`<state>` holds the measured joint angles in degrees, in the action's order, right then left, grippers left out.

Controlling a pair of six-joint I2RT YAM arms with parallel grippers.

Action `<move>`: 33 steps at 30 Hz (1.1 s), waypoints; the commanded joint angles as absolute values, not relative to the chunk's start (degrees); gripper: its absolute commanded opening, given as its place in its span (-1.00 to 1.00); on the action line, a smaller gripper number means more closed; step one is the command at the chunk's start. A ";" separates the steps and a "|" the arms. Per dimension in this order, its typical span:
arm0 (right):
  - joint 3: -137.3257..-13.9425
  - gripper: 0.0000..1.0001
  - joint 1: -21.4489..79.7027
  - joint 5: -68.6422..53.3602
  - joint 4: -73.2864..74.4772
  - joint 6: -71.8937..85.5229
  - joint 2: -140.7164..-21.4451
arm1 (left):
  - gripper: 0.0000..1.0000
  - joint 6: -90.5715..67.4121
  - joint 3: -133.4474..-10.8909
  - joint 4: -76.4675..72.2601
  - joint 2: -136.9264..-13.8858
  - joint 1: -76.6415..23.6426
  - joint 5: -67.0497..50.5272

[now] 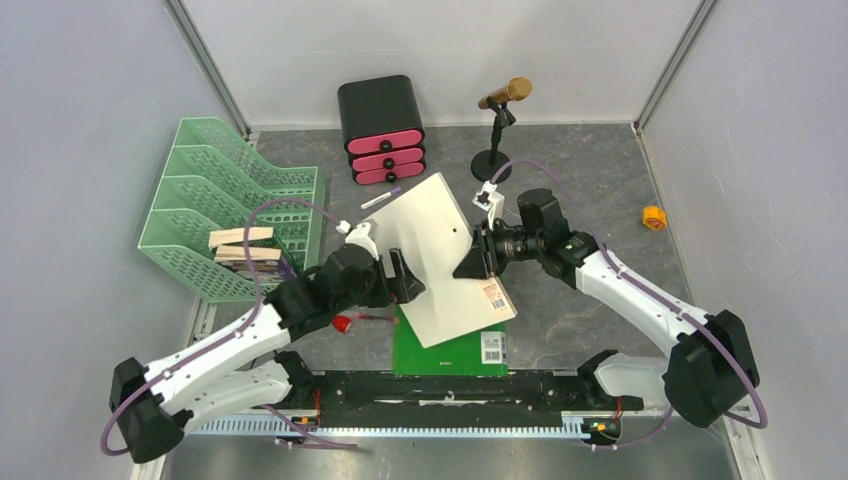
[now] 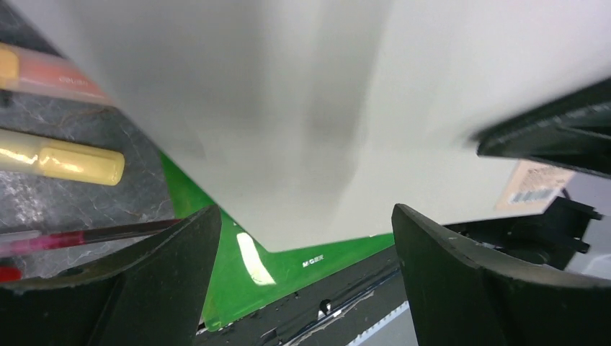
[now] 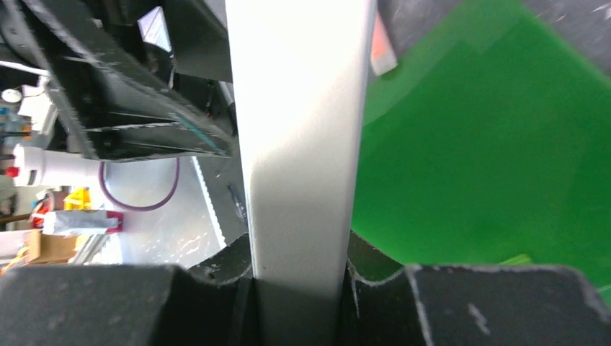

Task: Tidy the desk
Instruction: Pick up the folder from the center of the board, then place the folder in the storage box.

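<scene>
I find the right claw (image 3: 299,288) clamped on the white book (image 3: 302,130). One finger presses each cover, and the book shows edge-on between them. In the overhead view this grip sits on the book's right edge, and the book hangs tilted.

The left claw (image 2: 304,216) stands wide at the book's left edge, with both of its fingers (image 2: 166,281) over the upper cover. I cannot tell whether they touch the cover.

Directly below both claws a green book (image 1: 455,352) lies flat, partly hidden by the white one, with a barcode label at its near right corner. It rests on the desk (image 1: 600,170), which spreads beneath and beyond both claws.

On the desk left of the left claw I note a yellow highlighter (image 2: 72,160), an orange marker (image 2: 50,72) and a thin red pen (image 2: 86,236). Further left stands a mint-green tiered tray (image 1: 200,190).

Beyond the claws is a black drawer box with pink fronts (image 1: 380,125), with a white marker pen (image 1: 380,198) just before it. A microphone on its stand (image 1: 497,125) is beside the box. Well to the right of the right claw sits a small orange object (image 1: 653,216).
</scene>
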<state>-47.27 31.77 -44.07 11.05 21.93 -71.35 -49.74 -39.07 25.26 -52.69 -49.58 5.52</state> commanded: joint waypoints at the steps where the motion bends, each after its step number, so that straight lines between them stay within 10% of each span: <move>1: -52.73 -1.00 30.28 -41.84 13.57 16.28 -68.61 | 0.91 -45.61 -42.12 26.10 -46.62 -49.66 9.94; 20: -53.02 -1.00 28.70 -40.52 10.52 17.96 -66.45 | 0.99 -44.42 -54.00 38.09 -52.57 -48.73 15.03; 33: -50.50 -1.00 21.36 -46.06 2.36 30.62 -65.35 | 0.99 -52.83 -32.29 9.20 -51.58 -23.88 -25.52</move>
